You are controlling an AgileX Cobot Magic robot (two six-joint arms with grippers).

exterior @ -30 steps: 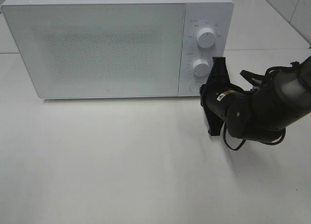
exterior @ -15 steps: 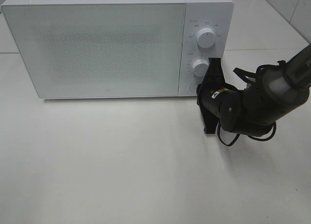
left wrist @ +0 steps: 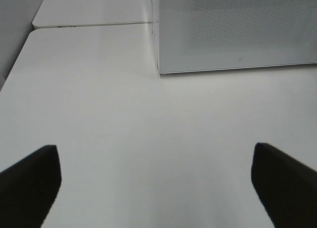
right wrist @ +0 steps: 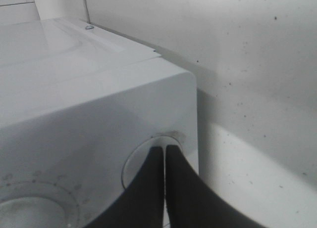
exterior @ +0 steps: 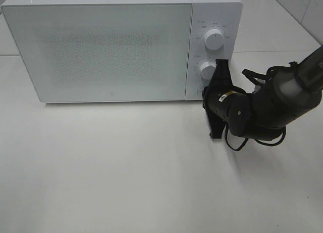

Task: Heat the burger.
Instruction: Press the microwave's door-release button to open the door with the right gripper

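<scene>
The burger is not in view in any camera. It may be behind the closed door of the microwave (exterior: 101,46), but the frosted door hides the inside, so this cannot be told.

As a judgement, a burger is light, soft and easy to crush, and its stacked layers can slide apart. It would best be taken gently across its sides, low down, with a wide grip, and kept upright.

The right tool (right wrist: 165,150) has its two black fingers pressed flat together, holding nothing. Its tips rest at or just short of the round button (right wrist: 132,171) at the foot of the microwave's control panel; contact cannot be confirmed. Just above the tips is the lower knob (exterior: 207,68), and beyond that the upper knob (exterior: 214,40). The door lies to the side of the tool, away from its arm.

The left tool (left wrist: 153,148) is spread wide and empty, hovering over bare white table (exterior: 126,167), with the microwave's front corner ahead of it and well apart.

The shut door is what stands between either tool and the oven's inside.
</scene>
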